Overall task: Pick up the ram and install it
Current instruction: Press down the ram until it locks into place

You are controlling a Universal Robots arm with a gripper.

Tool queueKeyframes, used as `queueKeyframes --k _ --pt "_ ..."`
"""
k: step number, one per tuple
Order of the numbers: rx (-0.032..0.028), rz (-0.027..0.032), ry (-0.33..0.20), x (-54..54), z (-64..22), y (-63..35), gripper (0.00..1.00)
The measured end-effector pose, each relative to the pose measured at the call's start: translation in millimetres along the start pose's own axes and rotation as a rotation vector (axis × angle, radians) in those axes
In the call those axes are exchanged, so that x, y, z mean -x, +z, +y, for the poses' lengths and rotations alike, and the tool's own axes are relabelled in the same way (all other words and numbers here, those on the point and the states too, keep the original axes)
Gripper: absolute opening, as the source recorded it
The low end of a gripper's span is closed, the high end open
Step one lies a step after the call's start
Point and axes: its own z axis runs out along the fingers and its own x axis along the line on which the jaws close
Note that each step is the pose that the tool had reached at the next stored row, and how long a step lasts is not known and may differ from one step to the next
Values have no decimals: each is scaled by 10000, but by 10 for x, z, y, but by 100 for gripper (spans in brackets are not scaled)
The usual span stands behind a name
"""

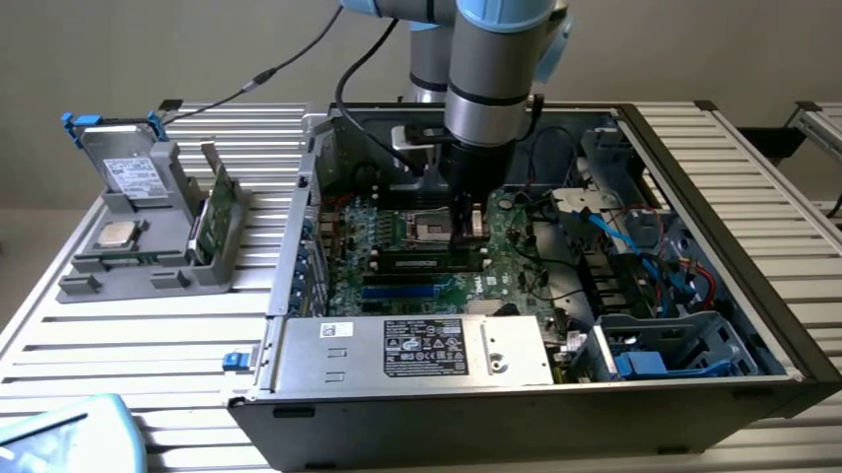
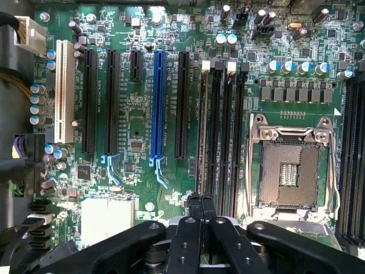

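Gripper down over the RAM slots

Gripper [image 2: 200, 201] has its fingers pressed together, tips right above the ram [image 2: 202, 131] sitting edge-on in a motherboard [image 2: 137, 123] memory slot beside the empty CPU socket [image 2: 291, 171].

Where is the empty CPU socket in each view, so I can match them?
Exterior view: the CPU socket lies mid-case, just above the black memory slots in the picture.
Wrist view: the CPU socket, silver-framed, lies beside the memory slots, on their side away from the blue slot.
Shared landmark: the blue slot.
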Motion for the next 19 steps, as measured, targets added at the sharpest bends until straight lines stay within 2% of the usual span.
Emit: queueKeyframes --k 12,14,19 --pt "1 1 0 2 -1 49 11" --pt "-8 -28 1 3 -1 30 11" --pt "-1 -15 0 2 58 -6 11"
